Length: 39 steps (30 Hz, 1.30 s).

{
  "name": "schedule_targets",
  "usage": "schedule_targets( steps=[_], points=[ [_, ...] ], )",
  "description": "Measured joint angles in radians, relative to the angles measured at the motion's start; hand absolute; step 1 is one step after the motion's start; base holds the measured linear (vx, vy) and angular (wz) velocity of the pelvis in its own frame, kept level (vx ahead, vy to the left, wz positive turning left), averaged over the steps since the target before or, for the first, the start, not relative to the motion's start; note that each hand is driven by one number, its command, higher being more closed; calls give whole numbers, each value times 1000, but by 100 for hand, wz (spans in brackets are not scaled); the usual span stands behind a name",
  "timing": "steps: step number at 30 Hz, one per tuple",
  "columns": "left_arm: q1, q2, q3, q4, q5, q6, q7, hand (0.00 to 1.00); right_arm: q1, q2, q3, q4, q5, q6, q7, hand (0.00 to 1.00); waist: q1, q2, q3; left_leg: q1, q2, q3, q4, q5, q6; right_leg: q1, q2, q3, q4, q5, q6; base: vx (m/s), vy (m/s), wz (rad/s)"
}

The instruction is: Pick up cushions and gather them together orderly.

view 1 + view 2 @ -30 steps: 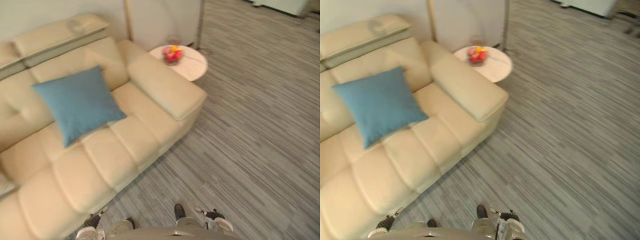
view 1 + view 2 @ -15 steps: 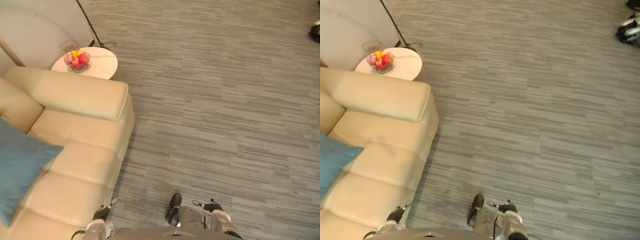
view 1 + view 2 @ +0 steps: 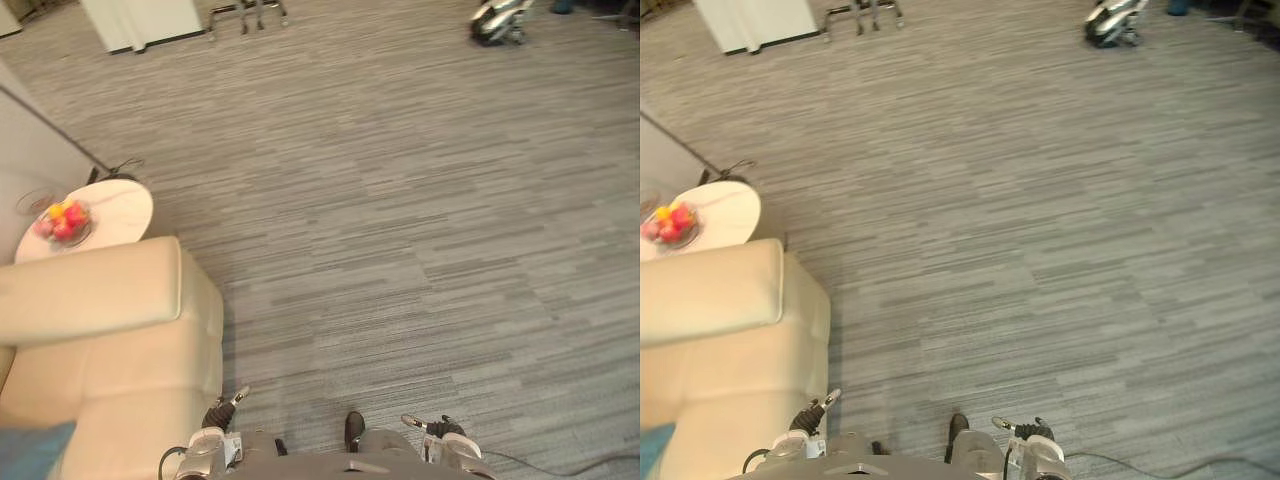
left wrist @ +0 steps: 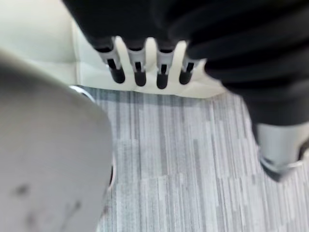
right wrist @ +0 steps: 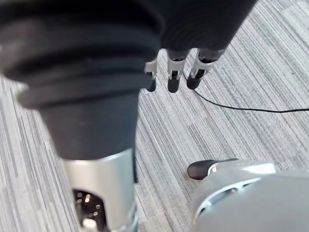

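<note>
A corner of the blue cushion peeks in at the lower left, lying on the seat of the cream sofa. My left hand hangs at my side beside the sofa's end, its fingers straight and empty above the carpet. My right hand hangs low on the other side, over bare carpet. Its fingers are relaxed and hold nothing. Neither hand touches the cushion.
A round white side table with a fruit bowl stands behind the sofa's armrest. Wide grey carpet spreads ahead and to the right. A white cabinet, chair legs and a dark object stand far off.
The camera has swung to the right: sofa, side table and blue cushion have slid to the left edge and open carpet now lies ahead. Both hands still hang empty.
</note>
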Motion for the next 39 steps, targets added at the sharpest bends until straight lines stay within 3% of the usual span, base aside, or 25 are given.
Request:
schedule_targets(
  steps=[1, 2, 3, 4, 9, 12, 18, 20, 21, 22, 23, 25, 26, 28, 34, 37, 39],
  points=[
    [-1, -1, 2, 0, 0, 0, 0, 0, 2, 0, -2, 0, 0, 0, 0, 0, 3, 1, -1, 1, -6, -39, -37, 17, 5, 0, 4, 8, 1, -1, 6, 125, 211, -106],
    [-1, -4, 4, 2, 0, 0, 1, 0, 8, 1, -4, -3, 1, -1, -1, 0, 6, 4, -2, 12, -3, -65, -58, 78, 12, 0, 17, 31, 5, -4, 17, 163, 230, -108],
    [-6, 0, 6, 6, 0, 0, -1, 0, 20, 19, -14, -20, 1, -5, -2, 0, 6, -1, -5, 32, -8, -37, -73, 92, 18, 12, 11, 54, 1, -1, 36, 206, 269, -102],
    [-16, 8, 10, 13, 0, 1, 0, 0, 30, 37, -23, -43, 1, -8, -2, 0, 4, -28, -11, 44, -17, -7, -90, 87, 25, 11, -4, 62, -8, 4, 47, 181, 215, -69],
    [-23, 26, 9, 28, 0, 1, -1, 0, 48, 57, -39, -37, 0, -11, 1, 0, 5, -63, -26, 92, -63, 54, -162, 102, 53, 15, -35, 115, -69, 43, 87, 187, 162, -37],
    [-29, 31, 1, 55, 0, 2, -2, 0, 34, 56, -39, -32, 0, -12, 2, 0, 5, -50, -23, 114, -92, 71, -201, 102, 54, 30, -49, 140, -122, 63, 108, 132, 98, -29],
    [-34, 33, -4, 57, 0, 1, -2, 0, -8, 62, -26, 4, -2, -10, 4, 0, 20, -49, -23, 146, -106, 117, -215, 97, 63, 30, -49, 193, -150, 95, 107, 51, 56, -42],
    [-34, 33, -7, 57, 0, 0, -2, 0, -11, 56, 3, 5, -3, -9, 4, 0, 20, -46, -21, 161, -98, 148, -224, 94, 68, 21, -40, 160, -159, 125, 105, -58, -13, -71],
    [-31, 33, -8, 56, -2, 0, -2, 0, -18, 56, 9, 3, -4, -8, 3, 0, 22, -37, -13, 167, -79, 195, -225, 87, 79, 10, -46, -37, -154, 103, 28, -105, -59, -71],
    [-33, 33, -9, 55, -2, 0, -2, 0, -23, 57, 9, 3, -4, -6, 3, 0, 22, -37, -7, 172, -79, 212, -227, 85, 83, 4, -61, -131, -121, 64, 8, -111, -74, -64],
    [-36, 33, -12, 53, -2, 1, -1, 0, -27, 52, 7, 3, -4, -5, 3, 0, 18, -41, -1, 187, -74, 229, -231, 84, 85, 3, -86, -214, -87, 40, 12, -53, -30, -32],
    [-28, 36, -41, 43, -3, 0, -2, 0, -29, 45, 10, 3, -5, -5, 3, 0, 27, -24, 12, 214, -65, 278, -242, 83, 84, -6, -151, -413, -4, 14, 2, -55, -21, -67],
    [-27, 45, -42, 41, -4, 0, -2, 0, -29, 46, 13, 3, -10, -5, 3, 0, 29, -43, 5, 227, -64, 306, -240, 78, 76, -12, -172, -467, 26, 17, 18, -34, -85, -75],
    [-26, 50, -49, 42, -4, 0, -2, 0, -30, 38, 14, 3, -11, -7, 2, 0, 18, -35, 9, 228, -60, 314, -237, 82, 67, -19, -139, -415, 10, 36, 35, -37, -185, -62],
    [-27, 44, -75, 42, -4, 0, -6, 0, -24, 22, 8, 3, -9, -7, 1, 0, 3, -31, 14, 236, -15, 327, -229, 95, 44, -7, -49, -321, -122, 77, 14, -66, -124, -64],
    [-36, 47, -76, 38, -5, 0, -15, 0, -20, 17, 3, 3, -8, -8, 1, 0, -4, -39, 27, 195, 33, 342, -110, 59, 8, -18, -31, -312, -114, 71, 6, -51, -9, -20],
    [-41, 53, -74, 26, -5, 1, -22, 0, -20, 18, 3, 3, 0, -12, 1, 0, 3, -48, 37, 142, 70, 341, 32, 49, 15, -26, -26, -295, -106, 64, -2, -15, -27, -40]
  ],
)
